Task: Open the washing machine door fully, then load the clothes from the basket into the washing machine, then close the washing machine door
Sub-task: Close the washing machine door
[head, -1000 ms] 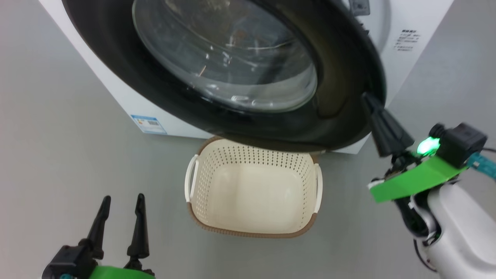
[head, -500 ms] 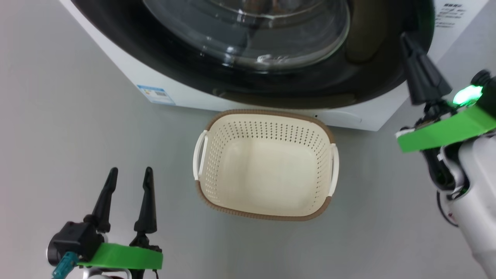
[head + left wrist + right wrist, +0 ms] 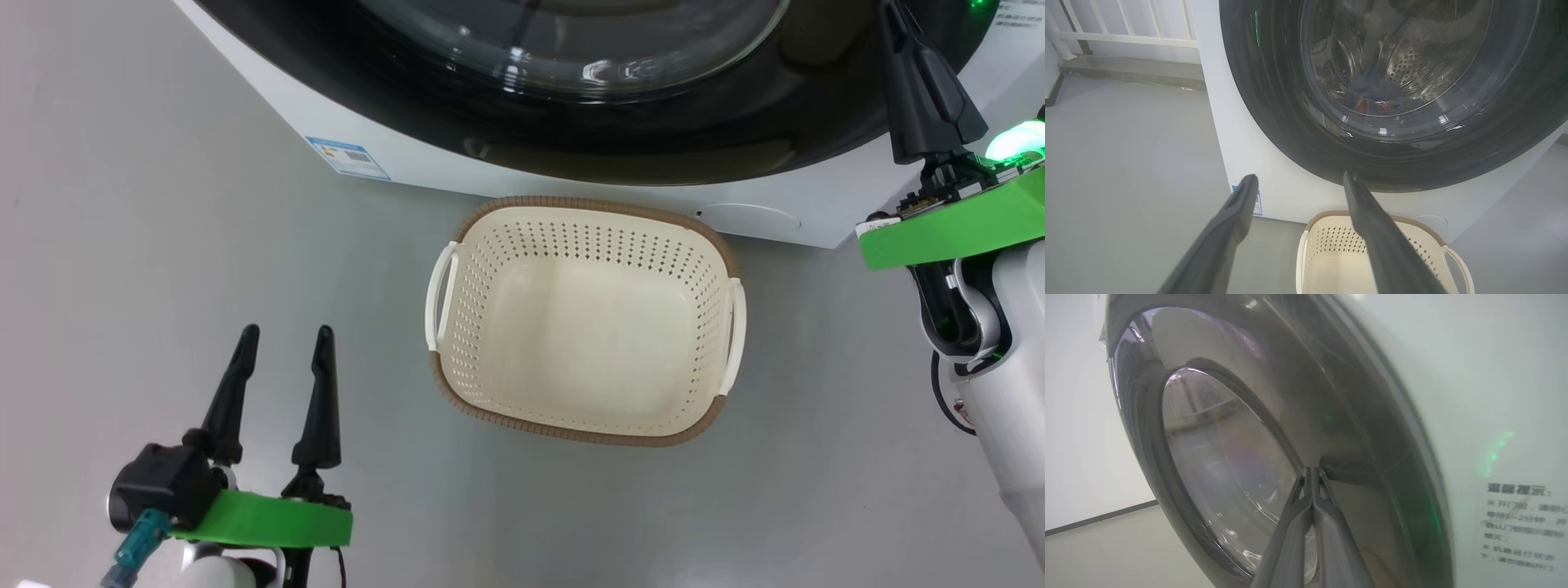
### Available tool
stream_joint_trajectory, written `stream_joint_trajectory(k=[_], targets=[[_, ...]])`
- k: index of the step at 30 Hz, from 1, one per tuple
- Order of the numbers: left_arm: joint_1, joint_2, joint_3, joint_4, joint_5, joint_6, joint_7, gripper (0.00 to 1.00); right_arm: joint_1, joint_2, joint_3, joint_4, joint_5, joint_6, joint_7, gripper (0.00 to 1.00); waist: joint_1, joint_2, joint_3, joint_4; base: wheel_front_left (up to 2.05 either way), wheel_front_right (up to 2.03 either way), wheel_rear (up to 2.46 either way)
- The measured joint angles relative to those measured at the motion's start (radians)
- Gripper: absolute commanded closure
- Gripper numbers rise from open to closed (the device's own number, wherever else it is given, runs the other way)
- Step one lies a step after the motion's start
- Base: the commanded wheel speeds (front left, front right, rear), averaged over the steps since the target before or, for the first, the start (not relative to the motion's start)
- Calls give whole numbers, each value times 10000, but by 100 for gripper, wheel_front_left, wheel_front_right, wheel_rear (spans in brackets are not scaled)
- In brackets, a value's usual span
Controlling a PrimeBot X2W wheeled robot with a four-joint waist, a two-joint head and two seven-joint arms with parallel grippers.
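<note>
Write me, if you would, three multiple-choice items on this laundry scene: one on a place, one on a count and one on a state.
1. The basket stands:
A) on a shelf
B) on the floor just in front of the washing machine
C) on a chair

2. White handles on the basket:
A) one
B) two
C) four

3. The left gripper has its jaws:
A) shut on a cloth
B) pressed together, empty
C) apart, with nothing between them

Answers:
1 B: the head view shows it on the grey floor below the machine's white front.
2 B: one handle sits on each side of the rim.
3 C: bare floor shows through the gap between them.
</note>
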Motion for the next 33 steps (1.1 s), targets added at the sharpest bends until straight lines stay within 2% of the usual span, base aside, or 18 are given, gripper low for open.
stream_joint_trajectory(k=[10,11,12,13,14,15,17,19,33], targets=[[-136,-6,52,75,0,0,0,0,1,102,12,153,-2,-44,4,100,0,0,-180,-4,0,0,0],[-129,-6,69,84,2,0,0,0,8,104,21,157,-2,-46,4,96,1,0,-233,-19,0,0,0],[-124,-6,94,102,2,0,0,0,24,105,19,157,-2,-52,4,85,0,0,-289,-38,0,0,0],[-117,-6,123,125,8,0,0,0,38,107,19,157,-2,-58,4,69,1,0,-350,-61,0,0,0],[-112,-8,157,148,15,0,0,0,54,117,19,157,-2,-59,2,58,0,0,-414,-86,0,0,0],[-109,-8,205,171,19,0,0,0,83,136,27,157,-2,-63,2,52,1,0,-482,-115,0,0,0],[-100,-8,261,221,73,0,-2,0,295,176,69,138,-2,-94,2,22,0,0,-626,-189,0,0,0],[-66,-10,301,286,159,0,-2,0,625,247,151,134,-2,-104,2,2,0,0,-785,-267,0,0,0],[655,150,640,462,274,0,0,0,2365,813,96,75,0,-105,2,0,-1,0,-1902,-1032,0,0,0]])
